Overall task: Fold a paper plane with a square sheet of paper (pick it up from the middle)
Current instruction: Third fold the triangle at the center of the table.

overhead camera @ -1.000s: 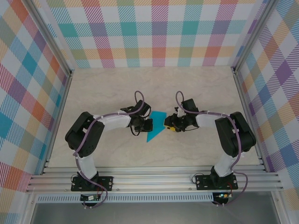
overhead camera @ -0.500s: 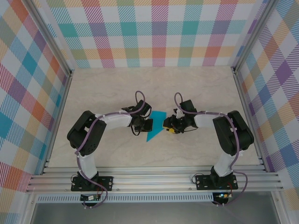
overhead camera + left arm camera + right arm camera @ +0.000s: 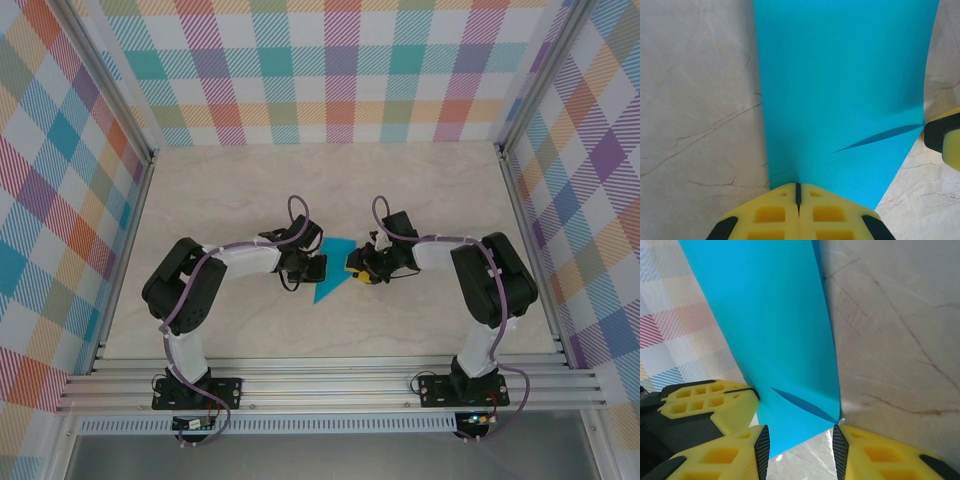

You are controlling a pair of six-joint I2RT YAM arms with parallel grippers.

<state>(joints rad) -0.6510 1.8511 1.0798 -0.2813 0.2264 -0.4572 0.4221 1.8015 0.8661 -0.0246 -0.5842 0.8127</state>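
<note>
The teal-blue sheet of paper (image 3: 333, 271) lies folded into a pointed shape at the table's middle, its tip toward the near edge. My left gripper (image 3: 317, 267) pinches its left edge; in the left wrist view the yellow fingers meet on the paper (image 3: 840, 90) at the left gripper (image 3: 798, 192). My right gripper (image 3: 356, 268) stands open at the paper's right edge. In the right wrist view the paper (image 3: 775, 335) reaches down between the right gripper (image 3: 801, 450) fingers, with a lifted flap near the corner. The left gripper's yellow fingers (image 3: 710, 402) show at the left there.
The marble-patterned table (image 3: 420, 200) is walled by checked panels (image 3: 330, 70) at the back and both sides. An aluminium rail (image 3: 330, 385) runs along the near edge by the arm bases.
My right gripper has crept a little to the left, closer to the paper's right edge. The left gripper and the paper have stayed put.
</note>
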